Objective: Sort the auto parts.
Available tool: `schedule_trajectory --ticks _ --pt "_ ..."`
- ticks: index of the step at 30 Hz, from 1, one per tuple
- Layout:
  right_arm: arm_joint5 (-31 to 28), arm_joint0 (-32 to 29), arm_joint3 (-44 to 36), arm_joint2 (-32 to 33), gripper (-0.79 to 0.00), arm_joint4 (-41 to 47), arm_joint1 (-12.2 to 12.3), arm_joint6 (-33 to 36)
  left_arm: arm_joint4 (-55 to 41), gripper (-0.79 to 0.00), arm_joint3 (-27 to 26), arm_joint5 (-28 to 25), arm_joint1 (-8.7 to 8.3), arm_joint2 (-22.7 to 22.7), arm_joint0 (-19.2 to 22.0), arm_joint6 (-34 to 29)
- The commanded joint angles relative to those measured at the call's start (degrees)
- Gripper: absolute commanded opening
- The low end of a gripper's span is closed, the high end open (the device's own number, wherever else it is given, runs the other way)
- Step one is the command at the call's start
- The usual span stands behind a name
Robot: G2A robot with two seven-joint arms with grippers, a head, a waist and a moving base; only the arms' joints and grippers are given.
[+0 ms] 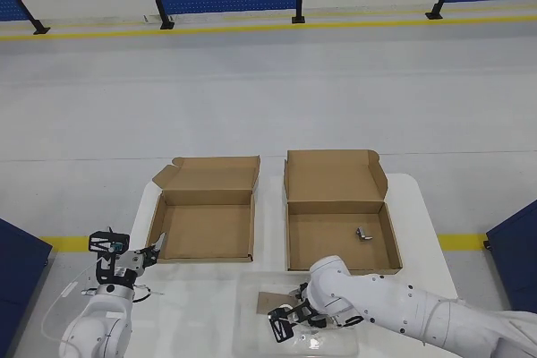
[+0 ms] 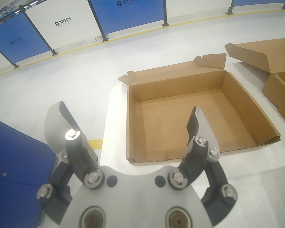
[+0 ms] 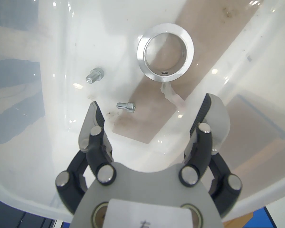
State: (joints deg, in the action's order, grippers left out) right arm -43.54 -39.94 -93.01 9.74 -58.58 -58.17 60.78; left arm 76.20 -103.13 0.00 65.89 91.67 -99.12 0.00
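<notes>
At the table's (image 1: pixel 270 242) front edge, top view: the clear bin (image 1: pixel 251 331) sits nearest the robot, with two open boxes side by side behind it. The right box (image 1: pixel 327 240) holds one small part (image 1: pixel 365 235). Judgement: sorting has begun, each box taking one kind. The right gripper (image 1: pixel 286 320) is down inside the bin. The left gripper (image 1: pixel 152 251) hangs at the front-left corner, just beside the left box (image 1: pixel 206 231), probably parked clear of the working arm.

Left wrist view: left gripper (image 2: pixel 128 106) fingers are wide apart with nothing between them, facing the left box (image 2: pixel 180 110). The right box's (image 2: pixel 275 81) flap and corner show beyond.

Right wrist view: right gripper (image 3: pixel 150 100) fingers are apart and hold nothing, low over the bin (image 3: pixel 61 36) floor.
- The ring (image 3: pixel 188 48) lies flat, bore up, just ahead of the tips.
- A pale scrap (image 3: pixel 172 96) lies at its near side.
- Near bolt (image 3: pixel 126 106) lies close to one fingertip; far bolt (image 3: pixel 95 75) is further off. Both are apart from the ring.
- A brown card (image 3: pixel 204 24) shows through the bin floor.

Judgement: the gripper sits short of the ring, so a bolt is the likely pick. Its small shank may slip.
</notes>
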Motion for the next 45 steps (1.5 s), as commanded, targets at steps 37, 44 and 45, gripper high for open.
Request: schedule_trajectory --ticks 37,44,45 --pt "0.02 0.86 -3.28 0.00 -0.523 3.81 3.92 0.02 0.00 0.000 0.00 0.00 0.00 0.00 0.00 0.00" --pt "-0.43 0.76 -2.57 0.00 -0.576 3.80 3.93 -0.43 0.00 0.000 0.00 0.00 0.00 0.00 0.00 0.00" --pt "-0.47 0.76 -2.47 0.00 -0.585 3.78 3.92 -0.47 0.00 0.000 0.00 0.00 0.00 0.00 0.00 0.00"
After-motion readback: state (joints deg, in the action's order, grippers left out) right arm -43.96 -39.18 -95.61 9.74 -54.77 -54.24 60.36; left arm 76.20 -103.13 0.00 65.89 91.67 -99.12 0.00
